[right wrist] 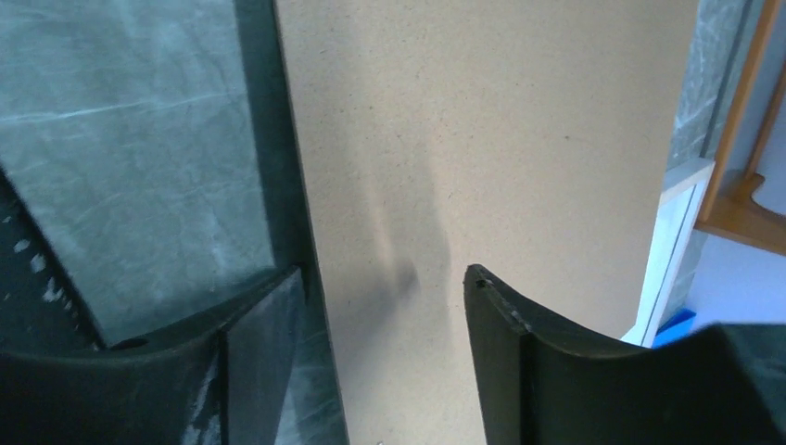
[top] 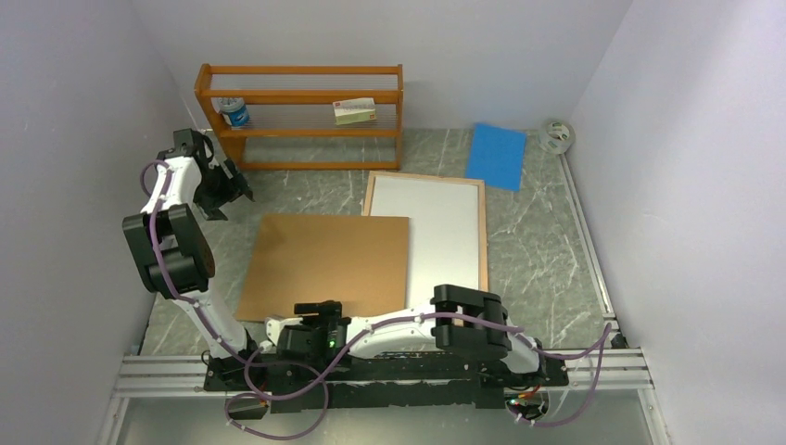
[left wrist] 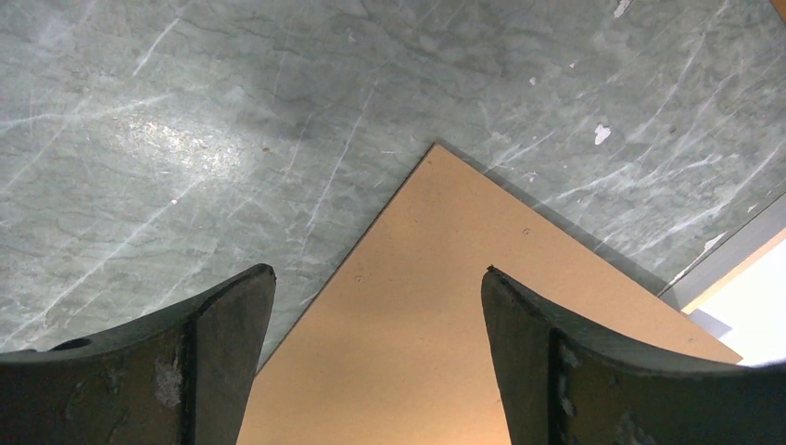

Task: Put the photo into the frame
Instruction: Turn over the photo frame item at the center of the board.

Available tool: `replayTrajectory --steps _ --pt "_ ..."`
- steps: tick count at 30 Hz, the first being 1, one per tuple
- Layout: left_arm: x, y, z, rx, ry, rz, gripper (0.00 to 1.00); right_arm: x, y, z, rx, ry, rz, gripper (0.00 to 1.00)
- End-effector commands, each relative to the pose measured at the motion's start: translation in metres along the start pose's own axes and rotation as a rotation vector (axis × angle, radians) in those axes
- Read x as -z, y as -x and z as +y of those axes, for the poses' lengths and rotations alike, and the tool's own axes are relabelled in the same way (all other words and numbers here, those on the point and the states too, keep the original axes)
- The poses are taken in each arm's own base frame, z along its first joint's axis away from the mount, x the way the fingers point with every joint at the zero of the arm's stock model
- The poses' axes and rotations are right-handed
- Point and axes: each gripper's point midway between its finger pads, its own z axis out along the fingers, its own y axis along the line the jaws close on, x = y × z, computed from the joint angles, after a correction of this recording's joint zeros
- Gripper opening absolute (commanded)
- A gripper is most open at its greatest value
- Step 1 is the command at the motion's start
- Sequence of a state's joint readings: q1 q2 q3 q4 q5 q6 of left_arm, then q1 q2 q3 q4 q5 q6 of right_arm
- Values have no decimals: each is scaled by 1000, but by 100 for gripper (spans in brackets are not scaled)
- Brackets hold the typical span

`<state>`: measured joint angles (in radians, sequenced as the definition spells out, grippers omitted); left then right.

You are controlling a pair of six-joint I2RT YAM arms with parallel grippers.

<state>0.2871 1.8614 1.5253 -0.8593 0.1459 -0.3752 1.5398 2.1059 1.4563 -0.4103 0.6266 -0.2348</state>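
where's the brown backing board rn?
Top view: the backing board lies flat on the table, left of centre, its right edge overlapping the left side of the frame. The right tool is at its near edge.

Brown board [top: 324,264] over frame [top: 426,177] edge

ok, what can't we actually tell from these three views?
- Photo: printed side in no view; in the top view the pale panel inside the frame could be its white reverse or not.
- Frame's left strip: top view, covered by the brown board.
- Right gripper: right wrist view, fingers straddle the board's edge; contact unclear.
- Can and box labels on the shelf: top view, too small.
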Motion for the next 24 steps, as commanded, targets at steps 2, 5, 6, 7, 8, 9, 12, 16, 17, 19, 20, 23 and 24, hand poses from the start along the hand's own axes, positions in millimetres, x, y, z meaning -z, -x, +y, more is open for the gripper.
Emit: replayTrajectory --steps 2,5,6,7,8,9,12,16,17,19,20,23,24 --pt "23 11 -4 -10 -40 -58 87 -27 -25 3 52 -139 34 60" --pt "23 12 -5 -9 -41 -54 87 -34 -35 4 63 -187 21 58" --pt "24 13 -4 -10 -40 -57 87 -34 -36 5 54 -190 12 58" --pt "24 14 -4 -9 -38 -56 87 -34 -37 5 50 -192 4 57" --pt "25 14 -4 -8 -39 -57 87 -34 -36 5 41 -198 -6 57" --pt "25 15 -4 -6 -41 -60 87 -34 -36 4 41 -203 -12 56" --pt "24 16 -3 1 -48 -57 87 -34 -31 -1 49 -227 -29 46" --pt "26 18 -4 3 -56 -55 87 -28 -17 -14 48 -267 -63 17" --pt "27 19 -5 3 -61 -57 87 -25 -14 -18 48 -278 -74 11" --pt "29 21 -7 2 -70 -59 87 -20 -6 -26 51 -299 -88 1" --pt "30 21 -8 3 -77 -57 87 -17 -2 -31 51 -313 -93 0" --pt "33 22 -11 0 -90 -47 87 -8 7 -47 46 -354 -105 0" --pt "35 23 -12 -1 -95 -48 87 -5 9 -54 42 -366 -106 0"
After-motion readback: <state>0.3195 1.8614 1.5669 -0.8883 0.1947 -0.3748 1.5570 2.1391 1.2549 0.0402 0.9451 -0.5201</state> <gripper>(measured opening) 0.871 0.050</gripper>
